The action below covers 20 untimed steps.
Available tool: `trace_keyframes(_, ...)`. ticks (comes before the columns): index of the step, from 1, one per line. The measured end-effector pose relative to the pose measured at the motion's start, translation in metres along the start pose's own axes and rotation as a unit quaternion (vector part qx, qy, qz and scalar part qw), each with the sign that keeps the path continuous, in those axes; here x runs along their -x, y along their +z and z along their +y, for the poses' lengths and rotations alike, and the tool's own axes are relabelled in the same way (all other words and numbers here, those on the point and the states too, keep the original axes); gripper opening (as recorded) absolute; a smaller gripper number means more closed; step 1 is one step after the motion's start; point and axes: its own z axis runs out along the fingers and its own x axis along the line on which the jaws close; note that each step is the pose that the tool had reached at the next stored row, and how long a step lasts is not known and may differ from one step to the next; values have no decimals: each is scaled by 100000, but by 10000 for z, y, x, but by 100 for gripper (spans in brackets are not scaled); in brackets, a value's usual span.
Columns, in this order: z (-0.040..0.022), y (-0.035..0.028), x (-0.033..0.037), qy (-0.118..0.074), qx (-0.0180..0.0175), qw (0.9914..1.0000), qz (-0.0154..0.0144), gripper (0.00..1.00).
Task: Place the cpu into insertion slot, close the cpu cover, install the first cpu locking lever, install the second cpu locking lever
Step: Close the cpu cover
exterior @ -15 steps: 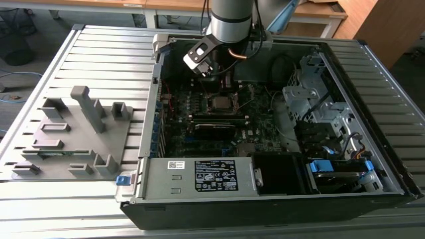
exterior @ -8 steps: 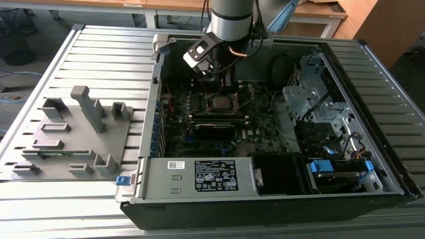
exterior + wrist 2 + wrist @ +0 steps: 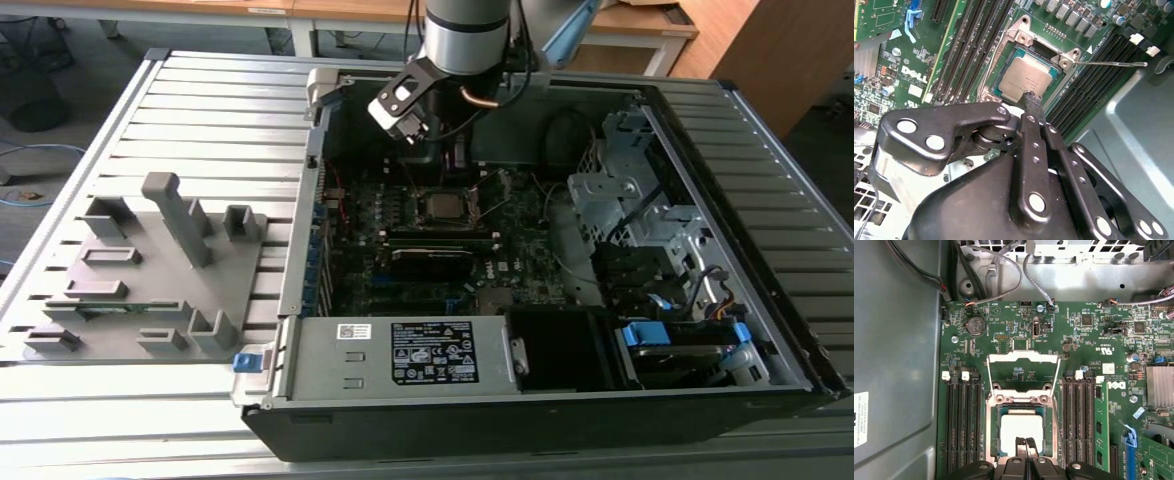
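Cpu [image 3: 1021, 427] lies flat in its slot [image 3: 995, 435] on the green board [image 3: 1084, 340], so that step looks done. The cover [image 3: 1024, 356] is flipped back. It lies open just past the slot and is not yet shut over the cpu.

The gripper [image 3: 1025, 444] is pinched tight. Its two tips press together with nothing between them. They hang right over one edge of the cpu, and I cannot tell if they touch it.

I think the cpu is light, hard and easy to hurt. A slot like this likely has tiny pins that bend, so the cpu should not be slid or pushed hard.

The cover looks like thin, stiff metal on a hinge. I think its free bar, the one far from the slot, is the best place to push it.
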Motion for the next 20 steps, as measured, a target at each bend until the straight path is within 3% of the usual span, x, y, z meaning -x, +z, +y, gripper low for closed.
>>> trace_keyframes(20,3,-50,-1,0,0,100000,-1,11)
